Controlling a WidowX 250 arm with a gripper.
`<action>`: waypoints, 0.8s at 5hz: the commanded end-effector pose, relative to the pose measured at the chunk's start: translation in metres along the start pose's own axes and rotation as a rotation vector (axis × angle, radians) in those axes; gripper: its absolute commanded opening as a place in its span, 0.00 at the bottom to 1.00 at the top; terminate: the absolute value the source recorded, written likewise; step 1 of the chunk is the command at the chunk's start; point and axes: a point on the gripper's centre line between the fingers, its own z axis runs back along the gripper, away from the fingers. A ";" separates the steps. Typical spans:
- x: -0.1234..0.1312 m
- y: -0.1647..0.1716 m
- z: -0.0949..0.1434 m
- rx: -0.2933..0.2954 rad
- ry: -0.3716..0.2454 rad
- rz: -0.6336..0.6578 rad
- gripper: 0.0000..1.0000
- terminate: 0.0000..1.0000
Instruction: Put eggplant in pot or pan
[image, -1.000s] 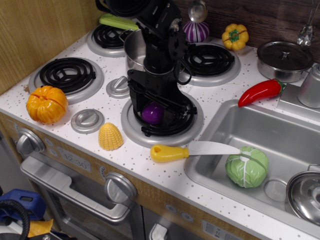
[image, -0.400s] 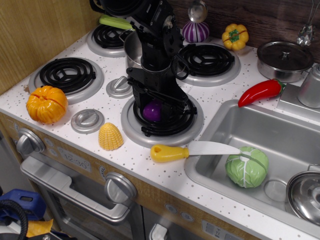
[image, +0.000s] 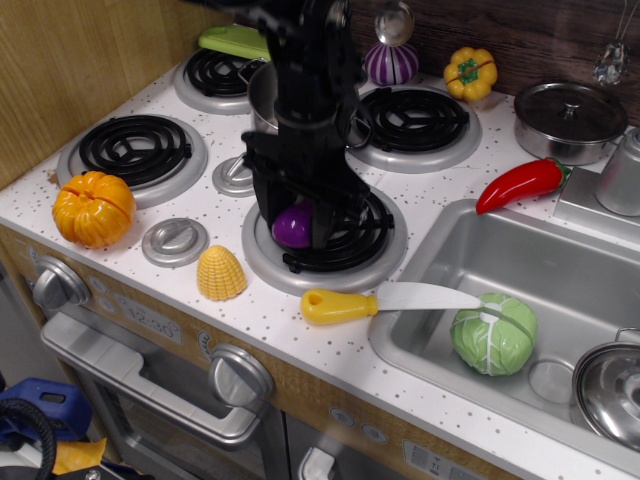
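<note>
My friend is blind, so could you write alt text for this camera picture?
A black robot end effector grips a small glossy purple toy eggplant over a coiled stove burner; a shiny steel pot stands behind the arm, a yellow-handled toy knife in front.

Four coil burners (image: 135, 150), two knobs (image: 175, 241) between them. One each: eggplant (image: 294, 224), pumpkin (image: 93, 208), corn (image: 221, 272), knife (image: 385, 300), cabbage (image: 493, 333), chili (image: 520, 185), yellow pepper (image: 470, 72), lidded pot (image: 569, 120), striped bulb (image: 391, 63).
</note>
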 end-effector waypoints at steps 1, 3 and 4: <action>0.011 0.023 0.076 0.142 -0.073 -0.055 0.00 0.00; 0.062 0.058 0.097 0.212 -0.178 -0.264 0.00 0.00; 0.079 0.072 0.084 0.143 -0.218 -0.372 1.00 0.00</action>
